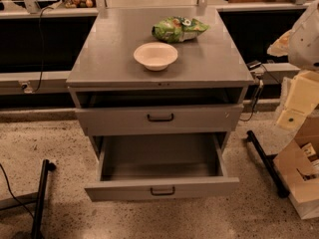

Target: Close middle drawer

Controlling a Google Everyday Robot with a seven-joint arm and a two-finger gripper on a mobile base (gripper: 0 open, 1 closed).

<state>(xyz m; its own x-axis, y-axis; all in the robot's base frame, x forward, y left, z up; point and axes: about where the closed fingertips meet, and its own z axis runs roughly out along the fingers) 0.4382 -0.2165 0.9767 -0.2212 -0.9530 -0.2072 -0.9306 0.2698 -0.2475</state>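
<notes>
Cabinet: a grey cabinet stood on a speckled floor, its flat top facing the camera.
Top drawer: the top drawer, with the taller and wider front, stood slightly out from the cabinet, a dark gap showing above its front. Its black bar handle sat at mid-front.
Middle drawer: the middle drawer was pulled far out of the cabinet toward the camera, directly below the top drawer. Its deep grey box showed a bare floor, and its low plain front lay nearest the camera.
Middle drawer handle: a small black handle sat at the centre of that low front.
Gripper: the pale cream gripper hung to the right of the cabinet, about level with the top drawer, apart from the cabinet and both drawers.
Gripper state: could not be told.
Arm: a white arm rose above the gripper, to the right of the cabinet top.
Bowl: a white bowl sat upright near the middle of the cabinet top.
Bag: a green snack bag lay on the cabinet top just behind the bowl, toward the right.
Box: a brown cardboard box stood on the floor to the right of the cabinet, below the gripper.
Left side: a black stand leaned on the floor left of the cabinet.
</notes>
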